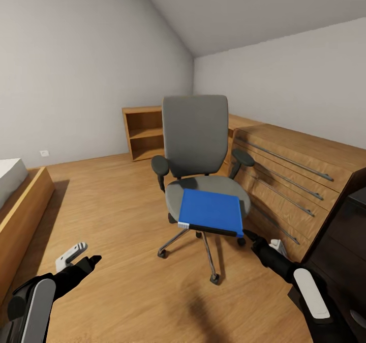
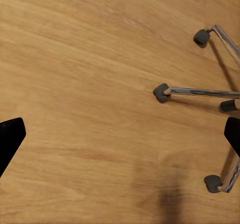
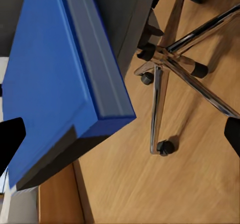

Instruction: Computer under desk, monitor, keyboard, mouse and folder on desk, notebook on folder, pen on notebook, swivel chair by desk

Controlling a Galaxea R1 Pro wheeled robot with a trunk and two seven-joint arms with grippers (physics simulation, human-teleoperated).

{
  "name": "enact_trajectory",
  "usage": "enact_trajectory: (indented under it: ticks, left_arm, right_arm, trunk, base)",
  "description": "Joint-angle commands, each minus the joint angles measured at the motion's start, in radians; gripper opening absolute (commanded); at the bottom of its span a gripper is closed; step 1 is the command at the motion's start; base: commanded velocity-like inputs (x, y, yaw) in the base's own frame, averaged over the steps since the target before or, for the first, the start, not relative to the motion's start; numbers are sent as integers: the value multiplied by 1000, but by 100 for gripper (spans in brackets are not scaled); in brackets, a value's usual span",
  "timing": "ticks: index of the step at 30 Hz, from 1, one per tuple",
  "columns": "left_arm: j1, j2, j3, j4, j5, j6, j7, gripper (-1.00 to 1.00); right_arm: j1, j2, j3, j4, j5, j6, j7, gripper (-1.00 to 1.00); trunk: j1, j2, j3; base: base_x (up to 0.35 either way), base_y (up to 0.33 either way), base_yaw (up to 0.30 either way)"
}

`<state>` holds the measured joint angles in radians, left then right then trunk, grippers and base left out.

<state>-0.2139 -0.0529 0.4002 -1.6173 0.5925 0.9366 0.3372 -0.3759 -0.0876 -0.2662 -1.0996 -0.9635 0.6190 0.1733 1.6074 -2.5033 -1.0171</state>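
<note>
One flat bright blue folder [image 1: 211,211] overhangs the grey padded swivel chair [image 1: 195,135]; your spread-open, empty right gripper [image 1: 257,240] should clamp that near overhanging edge.

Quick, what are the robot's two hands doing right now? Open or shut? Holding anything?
Left hand: open, holding nothing, over bare floor.
Right hand: open, holding nothing, beside the blue folder on the swivel chair.

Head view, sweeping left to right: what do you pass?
Bed frame → left gripper → open wooden bookshelf → swivel chair carrying the blue folder → wooden dresser → black desk.
</note>
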Motion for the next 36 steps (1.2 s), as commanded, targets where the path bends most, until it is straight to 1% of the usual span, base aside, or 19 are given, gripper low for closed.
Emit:
enact_trajectory:
  ticks: [1,12,14,15,16,18,19,23,29,36]
  left_arm:
    - [-1,-1,2,-1,11,4,8,100]
    - [-1,-1,1,-1,11,4,7,100]
    - [-1,-1,1,-1,11,4,7,100]
    - [-1,-1,1,-1,11,4,7,100]
    - [-1,-1,1,-1,11,4,7,100]
    - [-1,-1,1,-1,11,4,8,100]
    - [-1,-1,1,-1,11,4,8,100]
    - [-1,-1,0,-1,11,4,9,100]
    - [-1,-1,0,-1,11,4,9,100]
    - [-1,-1,0,-1,11,4,10,100]
  right_arm:
    - [0,0,-2,0,1,6,15,100]
    - [1,-4,-2,6,3,8,167,100]
    - [1,-5,-2,17,3,8,204,100]
    - [2,-6,-2,31,3,8,234,100]
    - [2,-8,-2,58,3,8,303,100]
    - [2,-11,-2,67,3,8,337,100]
    - [2,-15,-2,76,3,8,368,100]
    - [2,-25,-2,95,3,7,420,100]
    - [2,-30,-2,105,3,7,445,100]
    - [2,-31,-2,107,5,7,449,100]
  trunk:
    - [0,0,-1]
    - [0,0,-1]
    - [0,0,-1]
    - [0,0,-1]
    - [0,-1,-5]
    - [1,-1,-13]
    - [2,-1,-16]
    - [3,-2,-32]
    - [6,-4,-55]
    - [9,-5,-82]
  base:
    - [0,0,0]
    - [0,0,0]
    - [0,0,0]
    - [0,0,0]
    - [0,0,0]
    - [0,0,0]
    - [0,0,0]
    - [0,0,0]
    - [0,0,0]
    - [0,0,0]
